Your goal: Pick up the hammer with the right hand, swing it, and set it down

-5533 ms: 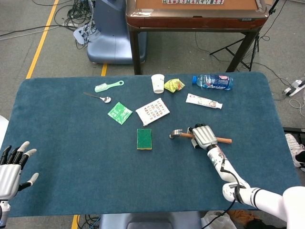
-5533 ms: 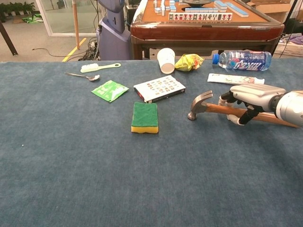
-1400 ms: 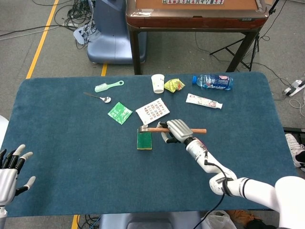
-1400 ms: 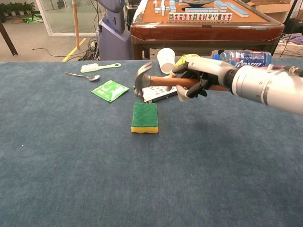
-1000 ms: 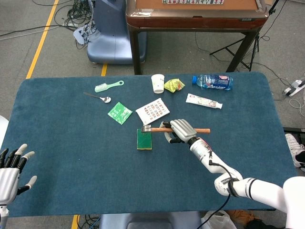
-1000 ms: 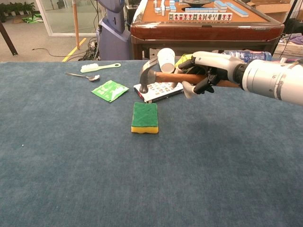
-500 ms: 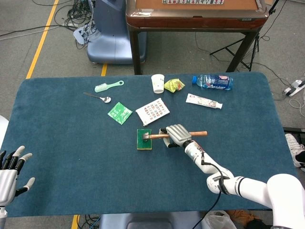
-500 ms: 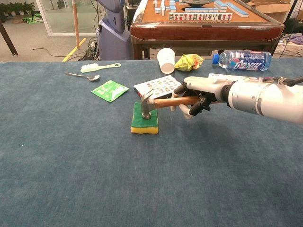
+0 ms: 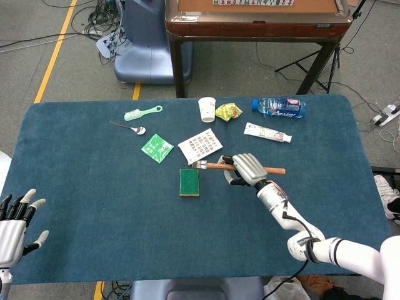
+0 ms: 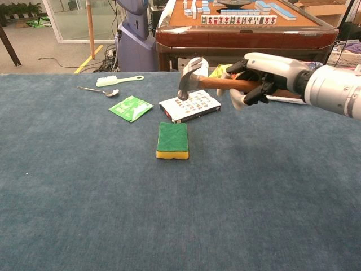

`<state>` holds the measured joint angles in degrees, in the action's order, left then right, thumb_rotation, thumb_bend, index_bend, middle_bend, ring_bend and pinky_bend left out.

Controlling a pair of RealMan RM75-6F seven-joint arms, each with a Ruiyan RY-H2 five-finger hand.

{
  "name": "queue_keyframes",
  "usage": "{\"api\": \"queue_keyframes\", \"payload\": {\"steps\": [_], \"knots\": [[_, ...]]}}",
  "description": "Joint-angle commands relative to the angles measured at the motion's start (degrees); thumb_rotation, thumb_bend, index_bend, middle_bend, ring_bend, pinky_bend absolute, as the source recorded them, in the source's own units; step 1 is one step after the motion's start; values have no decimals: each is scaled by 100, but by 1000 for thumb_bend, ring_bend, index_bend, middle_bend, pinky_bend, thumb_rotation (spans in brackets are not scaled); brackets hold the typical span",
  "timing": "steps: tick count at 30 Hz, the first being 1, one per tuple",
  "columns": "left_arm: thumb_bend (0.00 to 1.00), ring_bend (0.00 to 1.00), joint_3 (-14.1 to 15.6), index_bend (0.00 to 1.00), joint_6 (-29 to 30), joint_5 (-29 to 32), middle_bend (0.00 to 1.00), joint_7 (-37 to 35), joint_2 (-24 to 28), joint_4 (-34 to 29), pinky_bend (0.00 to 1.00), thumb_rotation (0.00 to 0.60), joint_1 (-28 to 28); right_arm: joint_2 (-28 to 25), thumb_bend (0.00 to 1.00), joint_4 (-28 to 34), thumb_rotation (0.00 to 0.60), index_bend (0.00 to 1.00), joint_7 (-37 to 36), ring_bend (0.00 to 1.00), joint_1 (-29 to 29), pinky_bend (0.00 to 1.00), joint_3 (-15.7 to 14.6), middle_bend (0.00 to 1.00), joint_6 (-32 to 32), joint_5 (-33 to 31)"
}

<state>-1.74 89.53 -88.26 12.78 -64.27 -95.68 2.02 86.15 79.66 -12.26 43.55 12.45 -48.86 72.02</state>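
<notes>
My right hand [image 9: 248,169] [image 10: 260,73] grips the wooden handle of the hammer [image 9: 215,165] [image 10: 210,82] and holds it in the air. The handle lies roughly level, and the steel head [image 10: 189,74] points left, above the card box [image 10: 190,105]. The green and yellow sponge [image 9: 189,181] [image 10: 172,140] lies on the table below and left of the head, apart from it. My left hand [image 9: 15,224] is held above the table's near left corner with its fingers spread and nothing in it; the chest view does not show it.
On the blue table [image 9: 94,187] lie a green packet [image 9: 157,148], a spoon [image 9: 129,127], a green brush [image 9: 142,112], a paper cup [image 9: 207,109], a yellow wrapper [image 9: 228,112], a water bottle [image 9: 279,107] and a toothpaste tube [image 9: 267,132]. A brown table [image 9: 256,25] stands behind.
Half a second ago the hammer head was down on the sponge. My right hand has since raised the hammer and moved it right and back, off the sponge.
</notes>
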Motion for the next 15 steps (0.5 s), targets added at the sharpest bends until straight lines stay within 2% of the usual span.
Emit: {"api": "queue_keyframes", "payload": {"steps": [1, 9, 15], "knots": [[191, 104, -3, 232, -29, -5, 105, 13, -14, -1, 0, 600, 22, -84, 1000, -7, 600, 774, -134, 806, -185, 870, -141, 918, -147, 119], [190, 104, -7, 232, -135, 3, 105, 83, -33, -38, 0, 600, 90, -189, 999, -310, 600, 775, -181, 753, -386, 865, -458, 851, 171, -20], [190, 104, 12, 232, -145, -19, 105, 144, -69, -52, 0, 600, 100, 162, 997, -929, 600, 774, -425, 729, -439, 846, -556, 824, 287, 46]]}}
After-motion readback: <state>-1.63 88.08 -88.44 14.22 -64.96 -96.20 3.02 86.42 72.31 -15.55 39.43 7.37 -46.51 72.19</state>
